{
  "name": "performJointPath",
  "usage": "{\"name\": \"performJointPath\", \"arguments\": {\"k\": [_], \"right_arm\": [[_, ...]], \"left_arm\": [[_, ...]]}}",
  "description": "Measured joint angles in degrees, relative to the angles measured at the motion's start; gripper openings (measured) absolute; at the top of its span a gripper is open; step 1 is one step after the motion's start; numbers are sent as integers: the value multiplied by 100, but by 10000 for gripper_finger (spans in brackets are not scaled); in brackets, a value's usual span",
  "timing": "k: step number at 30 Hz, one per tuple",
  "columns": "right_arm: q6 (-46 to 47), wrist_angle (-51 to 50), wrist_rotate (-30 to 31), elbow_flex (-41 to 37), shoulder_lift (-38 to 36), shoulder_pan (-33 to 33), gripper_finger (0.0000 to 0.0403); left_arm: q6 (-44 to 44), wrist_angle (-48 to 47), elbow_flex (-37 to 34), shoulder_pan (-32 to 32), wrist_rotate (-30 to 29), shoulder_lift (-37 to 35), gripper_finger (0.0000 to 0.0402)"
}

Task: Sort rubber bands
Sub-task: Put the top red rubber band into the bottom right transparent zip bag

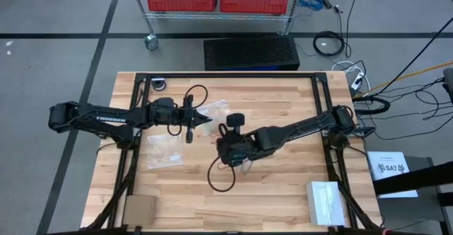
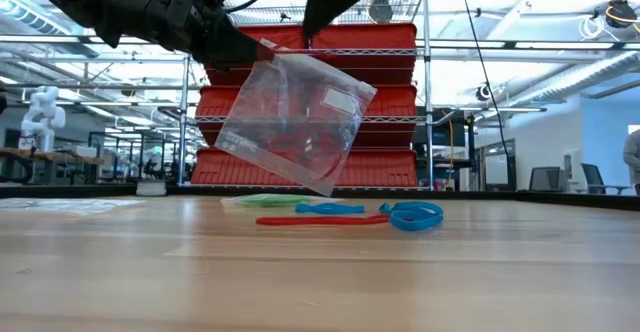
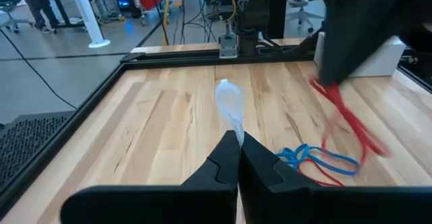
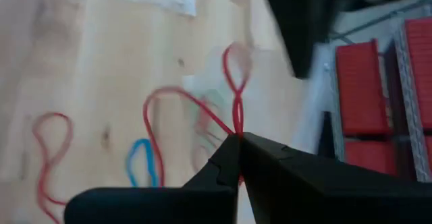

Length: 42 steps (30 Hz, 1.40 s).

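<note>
Low view gives me the clearest read: my left gripper (image 2: 262,50) is up off the table with its fingers pinched on the top edge of a clear zip bag (image 2: 297,117), which hangs below the fingertips, tilted. From the left wrist, I see those fingers (image 3: 226,158) pressed together, the bag's plastic (image 3: 230,106) sticking out just ahead of the tips.

My right gripper (image 4: 239,143) is clamped on a red rubber band (image 4: 233,92); its loop runs out in front of the closed tips, and the same band (image 3: 345,119) dangles beside the left fingers. On the wood (image 2: 320,272) under both grippers lie more rubber bands (image 2: 340,215): green, red and blue, close together. Another bag (image 1: 164,150) lies flat near the left arm.
</note>
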Motion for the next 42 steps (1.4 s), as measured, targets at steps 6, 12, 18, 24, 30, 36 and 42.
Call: {"name": "performJointPath", "arguments": {"k": [6,12,18,24,30,36,42], "right_arm": [[19,-65,430,24,-492,0,0],[-3,2,740,26,-749,-183,0],[-88,73,653,-151,-750,-476,0],[-78,366,337,-587,-743,-557,0],[29,594,167,-921,-745,-557,0],[22,999,-266,-1267,-743,-741,0],[-15,1213,-780,-1405,-743,-997,0]], "left_arm": [[0,-14,0,1,0,0,2],[0,-15,0,0,0,0,2],[0,-15,0,2,0,0,2],[0,-17,0,2,0,0,2],[-2,-17,0,0,0,0,2],[-2,-17,0,1,0,0,2],[-2,-18,0,2,0,0,2]]}}
